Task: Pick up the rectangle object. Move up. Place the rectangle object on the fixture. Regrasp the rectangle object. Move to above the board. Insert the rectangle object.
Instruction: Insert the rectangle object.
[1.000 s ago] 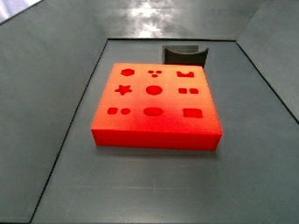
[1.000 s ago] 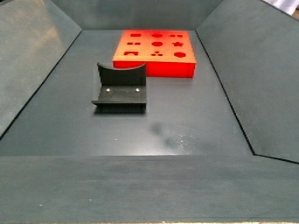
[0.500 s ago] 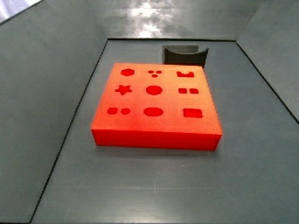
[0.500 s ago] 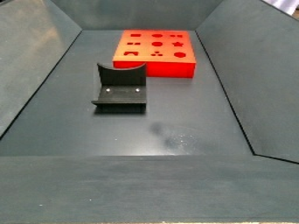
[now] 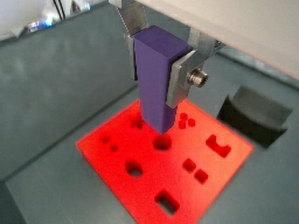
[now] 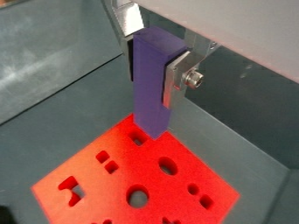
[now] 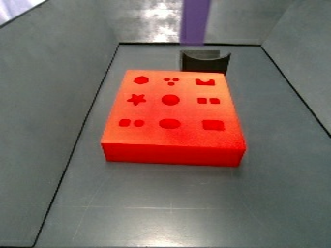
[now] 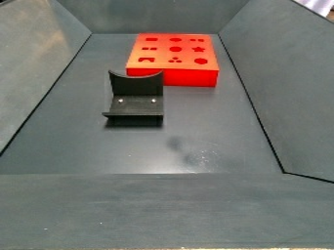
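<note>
In both wrist views the gripper [image 5: 163, 66] has its jaws clamped on the rectangle object [image 5: 158, 74], which hangs upright and lengthwise, high over the board [image 5: 122, 149]; that pose suits a straight drop into a cut-out. In a side view the purple block's lower end shows at 12 o'clock, above the fixture [image 7: 204, 60]. The fixture stands bare on the table [image 8: 196, 146], so the carry toward the board looks under way.

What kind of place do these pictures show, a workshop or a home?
Probably a robot test cell, not a home: a bare grey bin with sloped walls, a red board with shaped cut-outs, a black fixture, and a claw holding a purple block above the board.
</note>
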Robot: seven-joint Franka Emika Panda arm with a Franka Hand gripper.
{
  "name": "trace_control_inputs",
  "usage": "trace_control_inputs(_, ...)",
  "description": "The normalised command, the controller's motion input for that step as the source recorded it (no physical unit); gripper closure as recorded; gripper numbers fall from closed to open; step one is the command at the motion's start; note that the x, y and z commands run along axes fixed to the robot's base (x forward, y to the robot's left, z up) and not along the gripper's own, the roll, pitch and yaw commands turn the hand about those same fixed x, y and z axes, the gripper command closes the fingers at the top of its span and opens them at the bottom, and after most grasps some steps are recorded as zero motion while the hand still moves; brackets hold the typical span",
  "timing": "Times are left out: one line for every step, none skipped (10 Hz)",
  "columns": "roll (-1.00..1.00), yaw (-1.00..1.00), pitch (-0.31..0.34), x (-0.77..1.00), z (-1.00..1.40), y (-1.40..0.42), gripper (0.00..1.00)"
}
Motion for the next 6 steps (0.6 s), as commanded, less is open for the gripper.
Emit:
trace_control_inputs(-0.12,0.13,-0.041,0.78,-1.00,-0.15,1.00)
trace_control_inputs(-0.08,0.11,-0.039,0.77,-1.00,-0.20,1.00)
trace_control_inputs(-0.07,0.09,-0.033,0.77,-1.00,-0.21,1.00)
trace_control_inputs(-0.06,0.09,-0.030,0.78,-1.00,-0.21,1.00)
trace_control_inputs(-0.06,0.07,-0.041,0.80,-1.00,-0.17,1.00)
trace_control_inputs(0.06,0.07,-0.096,0.69,-0.80,-0.13,1.00)
